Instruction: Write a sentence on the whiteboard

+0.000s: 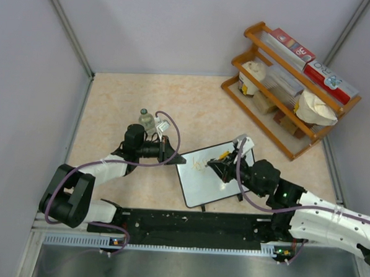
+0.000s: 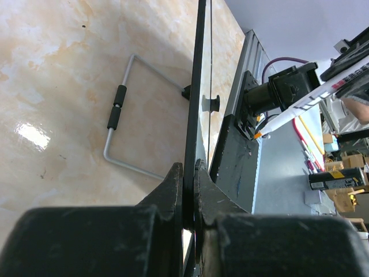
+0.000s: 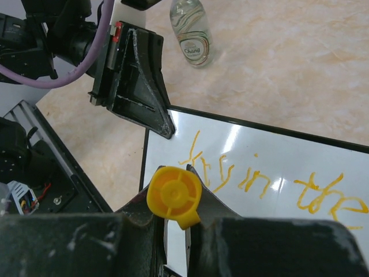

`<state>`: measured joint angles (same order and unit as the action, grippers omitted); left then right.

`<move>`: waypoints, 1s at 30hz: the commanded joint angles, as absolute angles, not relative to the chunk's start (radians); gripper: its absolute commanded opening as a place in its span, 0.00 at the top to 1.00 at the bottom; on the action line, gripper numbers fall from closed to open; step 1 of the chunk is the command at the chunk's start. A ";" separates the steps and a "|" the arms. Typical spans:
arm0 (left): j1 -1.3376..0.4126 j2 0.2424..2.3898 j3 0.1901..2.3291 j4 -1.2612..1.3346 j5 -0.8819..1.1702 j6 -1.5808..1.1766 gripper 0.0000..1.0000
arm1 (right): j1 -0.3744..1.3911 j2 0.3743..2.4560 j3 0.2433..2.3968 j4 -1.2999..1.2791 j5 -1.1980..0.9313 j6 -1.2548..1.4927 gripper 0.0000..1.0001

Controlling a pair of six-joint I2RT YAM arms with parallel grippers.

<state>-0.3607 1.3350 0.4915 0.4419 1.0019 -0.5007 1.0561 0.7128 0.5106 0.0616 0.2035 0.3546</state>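
The whiteboard [image 1: 215, 177] stands tilted up with its black frame's left corner clamped edge-on in my shut left gripper [image 1: 172, 155] [image 2: 189, 173]. In the right wrist view the board [image 3: 277, 156] carries the sentence [image 3: 253, 180] in orange script, reading roughly "try in the". My right gripper [image 1: 226, 167] [image 3: 173, 174] is shut on an orange marker, whose yellow end cap [image 3: 174, 196] faces the camera over the first letters. In the left wrist view the marker [image 2: 294, 108] shows as a white barrel with its orange tip down by the board. The tip itself is hidden in the right wrist view.
A small glass bottle [image 1: 147, 119] [image 3: 193, 29] stands just behind my left gripper. A wooden two-tier rack [image 1: 294, 76] with boxes and bags fills the back right. A wire stand [image 2: 124, 115] lies beyond the board. A black rail [image 1: 193, 226] runs along the near edge.
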 commanded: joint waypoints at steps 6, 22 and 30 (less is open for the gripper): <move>-0.360 1.351 0.451 0.388 0.881 -0.373 1.00 | 1.158 0.811 0.554 0.124 0.331 0.288 1.00; -0.360 1.356 0.453 0.387 0.882 -0.373 1.00 | 1.183 0.784 0.488 0.071 0.304 0.337 1.00; -0.360 1.356 0.454 0.387 0.882 -0.373 1.00 | 1.183 0.781 0.456 0.077 0.305 0.365 1.00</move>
